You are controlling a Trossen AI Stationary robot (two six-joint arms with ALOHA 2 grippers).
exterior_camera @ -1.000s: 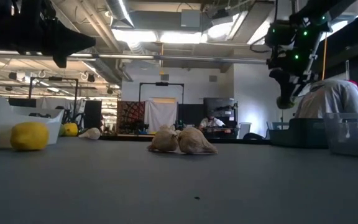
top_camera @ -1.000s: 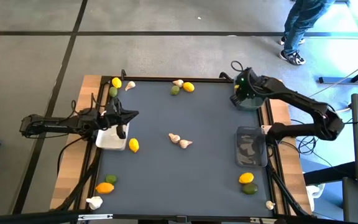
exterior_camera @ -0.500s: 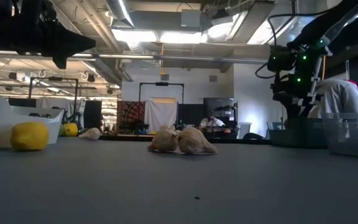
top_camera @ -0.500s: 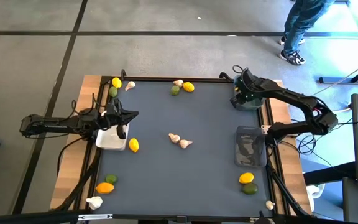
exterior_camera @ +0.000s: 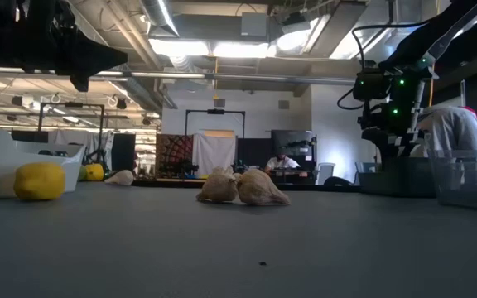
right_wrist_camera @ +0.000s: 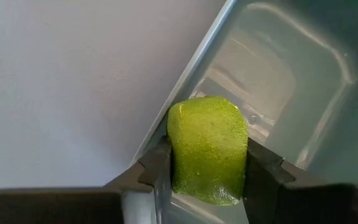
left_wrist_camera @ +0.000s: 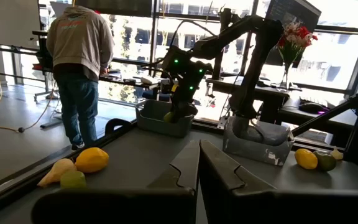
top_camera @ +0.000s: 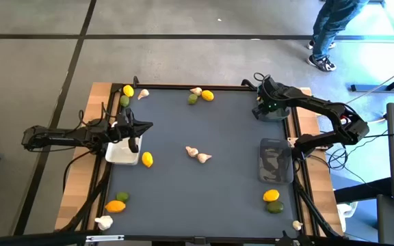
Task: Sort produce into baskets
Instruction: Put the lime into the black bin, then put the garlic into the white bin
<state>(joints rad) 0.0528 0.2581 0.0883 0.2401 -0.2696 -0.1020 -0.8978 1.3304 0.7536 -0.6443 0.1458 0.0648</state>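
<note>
The right gripper (right_wrist_camera: 207, 168), clamped on a lime (right_wrist_camera: 207, 149), hangs just over the blue-grey basket's (right_wrist_camera: 291, 81) near rim.

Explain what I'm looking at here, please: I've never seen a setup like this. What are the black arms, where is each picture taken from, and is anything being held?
These are two robot arms at a dark table, sorting produce into bins. One picture looks straight down, one looks level across the tabletop, and two come from cameras on the arms' wrists.

The right claw grips a lime over the blue-grey bin at the table's far right corner; its wrist view shows the lime pinched between both fingers above the bin's inside. The left claw hangs shut and empty over the white bin at the left edge. A dark grey bin sits on the right side.

Lemons, limes and garlic bulbs lie scattered on the table, including two garlic bulbs at the centre and a lemon beside the white bin. A person stands beyond the table.
</note>
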